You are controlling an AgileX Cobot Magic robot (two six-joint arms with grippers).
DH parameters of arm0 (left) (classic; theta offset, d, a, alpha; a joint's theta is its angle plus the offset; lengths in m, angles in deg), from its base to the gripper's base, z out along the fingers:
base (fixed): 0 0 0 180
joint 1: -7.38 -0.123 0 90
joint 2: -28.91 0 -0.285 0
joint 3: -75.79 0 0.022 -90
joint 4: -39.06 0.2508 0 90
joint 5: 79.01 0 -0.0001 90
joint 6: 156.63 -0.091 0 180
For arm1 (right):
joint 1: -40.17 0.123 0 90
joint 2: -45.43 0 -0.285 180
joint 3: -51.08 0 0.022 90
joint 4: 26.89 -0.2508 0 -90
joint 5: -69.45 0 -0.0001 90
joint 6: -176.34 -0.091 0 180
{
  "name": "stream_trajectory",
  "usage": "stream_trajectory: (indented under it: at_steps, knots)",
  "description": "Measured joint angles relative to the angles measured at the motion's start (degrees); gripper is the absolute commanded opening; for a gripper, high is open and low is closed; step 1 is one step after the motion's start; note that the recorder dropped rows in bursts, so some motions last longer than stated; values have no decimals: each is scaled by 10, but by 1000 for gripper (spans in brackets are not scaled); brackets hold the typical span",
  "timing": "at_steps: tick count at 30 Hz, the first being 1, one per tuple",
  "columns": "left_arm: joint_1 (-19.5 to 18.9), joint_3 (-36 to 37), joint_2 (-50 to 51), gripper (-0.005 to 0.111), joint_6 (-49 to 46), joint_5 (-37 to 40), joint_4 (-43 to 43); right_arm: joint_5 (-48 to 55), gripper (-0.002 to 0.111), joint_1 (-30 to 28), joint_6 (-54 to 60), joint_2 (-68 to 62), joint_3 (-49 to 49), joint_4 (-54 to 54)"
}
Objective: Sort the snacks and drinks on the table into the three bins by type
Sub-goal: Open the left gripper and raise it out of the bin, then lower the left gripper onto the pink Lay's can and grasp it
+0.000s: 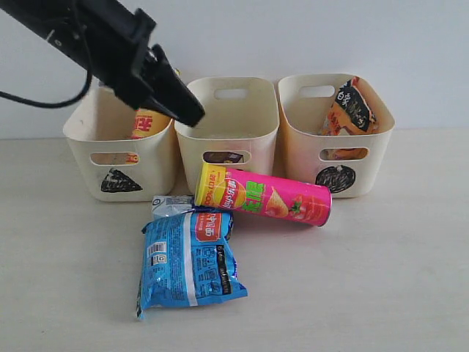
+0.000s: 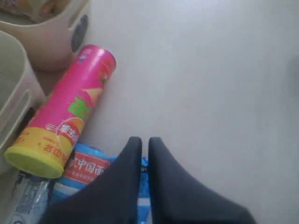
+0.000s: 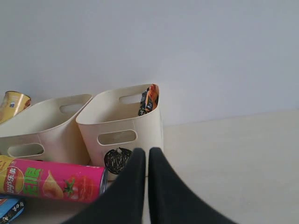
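Note:
A pink chip tube (image 1: 264, 194) lies on the table (image 1: 381, 279) in front of the three bins. Before it lies the blue bag (image 1: 189, 260), partly over the small drink carton (image 1: 170, 204). The triangle bin (image 1: 121, 158) holds the yellow tube (image 1: 150, 122). A purple box (image 1: 223, 157) shows through the middle bin's (image 1: 231, 121) slot. The circle bin (image 1: 344, 150) holds the orange-black bag (image 1: 350, 106). My left gripper (image 1: 194, 117) hangs shut and empty above the left and middle bins, looking down on the pink tube (image 2: 65, 121) and blue bag (image 2: 86, 168). My right gripper (image 3: 145, 151) is shut and empty, facing the circle bin (image 3: 119, 126).
A plain white wall stands behind the bins. The left arm's black body (image 1: 95, 37) crosses the upper left of the exterior view. Bare table (image 2: 210, 93) stretches to the right of the pink tube and in front of the blue bag.

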Motion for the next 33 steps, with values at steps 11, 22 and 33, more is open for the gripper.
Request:
stream_trajectory:
  at_steps: [11, 22, 33]
  knots:
    - [156, 0, 4, 5, 14, -39, 258, 0, 0, 0, 0, 0, 0, 0]
    - [230, 0, 61, 41, 70, -104, 373, 0, 0, 0, 0, 0, 0, 0]
    - [242, 0, 127, 89, 96, -195, 420, 0, 0, 0, 0, 0, 0, 0]
